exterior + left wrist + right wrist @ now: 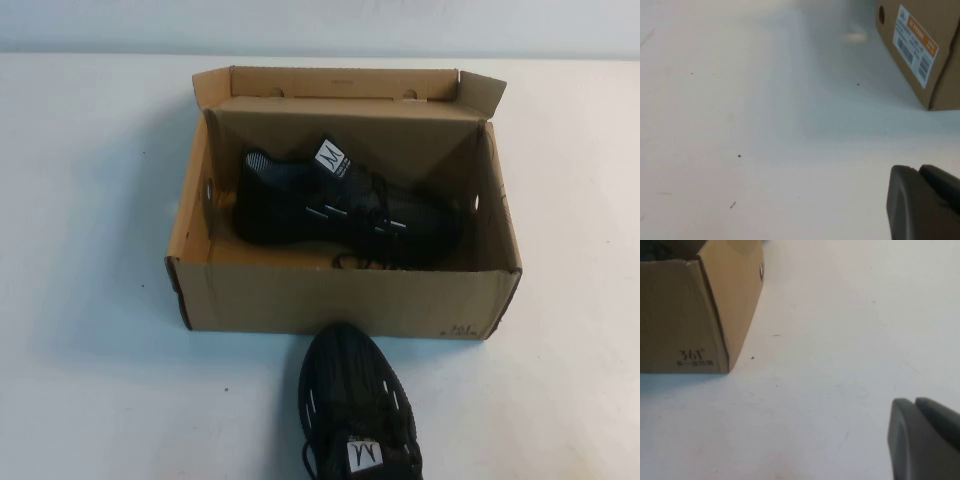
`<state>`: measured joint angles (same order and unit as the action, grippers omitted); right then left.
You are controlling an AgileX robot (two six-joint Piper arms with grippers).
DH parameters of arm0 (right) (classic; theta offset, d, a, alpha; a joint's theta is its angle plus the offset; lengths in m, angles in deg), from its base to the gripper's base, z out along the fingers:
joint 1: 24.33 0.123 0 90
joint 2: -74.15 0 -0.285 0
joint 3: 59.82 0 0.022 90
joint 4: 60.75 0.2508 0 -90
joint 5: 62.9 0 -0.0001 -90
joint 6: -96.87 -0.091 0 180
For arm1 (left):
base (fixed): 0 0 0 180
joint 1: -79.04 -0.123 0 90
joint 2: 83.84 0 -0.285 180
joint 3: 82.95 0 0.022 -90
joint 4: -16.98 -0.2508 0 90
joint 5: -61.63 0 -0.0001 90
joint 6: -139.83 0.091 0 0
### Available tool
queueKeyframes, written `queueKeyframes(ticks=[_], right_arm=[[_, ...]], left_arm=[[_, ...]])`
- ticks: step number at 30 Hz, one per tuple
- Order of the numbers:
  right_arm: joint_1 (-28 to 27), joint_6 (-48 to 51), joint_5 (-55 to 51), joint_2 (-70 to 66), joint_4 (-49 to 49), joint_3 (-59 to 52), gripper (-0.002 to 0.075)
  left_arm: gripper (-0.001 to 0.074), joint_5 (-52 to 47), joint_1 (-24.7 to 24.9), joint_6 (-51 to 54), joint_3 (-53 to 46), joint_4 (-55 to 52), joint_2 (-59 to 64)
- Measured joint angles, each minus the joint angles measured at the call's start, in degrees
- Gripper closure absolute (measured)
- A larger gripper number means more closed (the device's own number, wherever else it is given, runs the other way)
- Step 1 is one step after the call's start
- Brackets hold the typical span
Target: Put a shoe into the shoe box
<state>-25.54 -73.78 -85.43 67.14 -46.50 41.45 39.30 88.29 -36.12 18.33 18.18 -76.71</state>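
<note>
The brown shoe box stands open at the table's middle, its lid flap folded up at the back. One black mesh shoe lies on its side inside the box. The other shoe sits on the table in front of the box, toe pointing at it. Neither gripper shows in the high view. My left gripper hovers over bare table left of the box, fingers together. My right gripper hovers over bare table right of the box, fingers together. Both are empty.
The white table stretches wide on both sides of the box. An orange and white label is stuck on the box's left end. Small black print marks its front right corner.
</note>
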Motion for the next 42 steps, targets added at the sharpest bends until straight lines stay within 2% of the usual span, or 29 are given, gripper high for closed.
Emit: queueKeyframes(ticks=[42], right_arm=[[0.0, 0.0, 0.3, 0.0, 0.0, 0.0, 0.0743]], left_arm=[[0.0736, 1.4, 0.0, 0.0, 0.0, 0.0, 0.0]])
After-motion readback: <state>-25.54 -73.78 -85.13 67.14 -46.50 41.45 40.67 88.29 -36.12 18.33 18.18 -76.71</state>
